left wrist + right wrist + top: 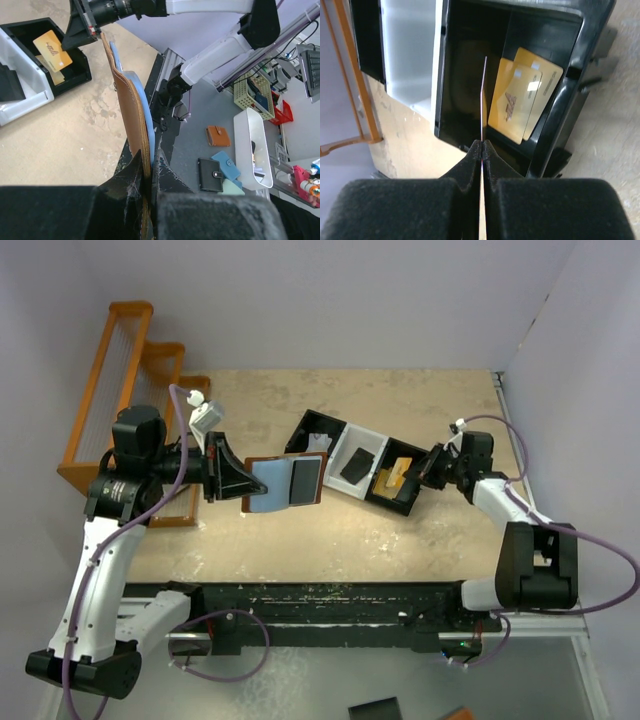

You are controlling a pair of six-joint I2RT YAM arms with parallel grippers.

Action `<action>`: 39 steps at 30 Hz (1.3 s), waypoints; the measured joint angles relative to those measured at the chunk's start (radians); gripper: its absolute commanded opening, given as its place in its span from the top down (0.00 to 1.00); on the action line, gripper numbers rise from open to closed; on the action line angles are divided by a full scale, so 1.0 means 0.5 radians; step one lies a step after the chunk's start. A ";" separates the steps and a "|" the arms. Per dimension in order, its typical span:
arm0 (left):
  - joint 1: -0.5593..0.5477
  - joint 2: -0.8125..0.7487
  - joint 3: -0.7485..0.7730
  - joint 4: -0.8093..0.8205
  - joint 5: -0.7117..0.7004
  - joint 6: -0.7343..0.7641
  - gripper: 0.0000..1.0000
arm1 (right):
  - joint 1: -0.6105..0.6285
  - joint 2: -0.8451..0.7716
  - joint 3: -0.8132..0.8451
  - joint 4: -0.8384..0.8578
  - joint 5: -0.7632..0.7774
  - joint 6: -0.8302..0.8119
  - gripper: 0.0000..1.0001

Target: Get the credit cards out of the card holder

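Two gold-orange credit cards (520, 100) lie overlapped in the black end compartment of the three-compartment tray (375, 445), the end nearest the right arm. The right end effector (481, 149) is pinched shut on a thin card (483, 100) seen edge-on (its colour cannot be told). It holds the card upright over that same compartment, just beside the gold pair. The left end effector (148, 172) is clamped on one edge of the brown card holder (131, 115). The holder is spread open above the table (400, 400), reaching from the fingertips toward the tray's other end.
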 measured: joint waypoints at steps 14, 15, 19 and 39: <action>0.000 -0.010 0.037 0.032 0.043 -0.057 1.00 | 0.037 0.182 0.061 0.128 0.014 -0.043 0.96; 0.000 -0.010 0.037 0.037 0.045 -0.066 1.00 | 0.053 0.194 0.071 0.128 0.024 -0.047 0.93; 0.000 -0.010 0.037 0.048 0.053 -0.089 1.00 | 0.087 0.202 0.097 0.112 0.065 -0.069 0.87; 0.000 -0.027 0.056 0.295 0.116 -0.331 1.00 | 0.347 -0.629 0.229 -0.113 0.097 -0.072 0.29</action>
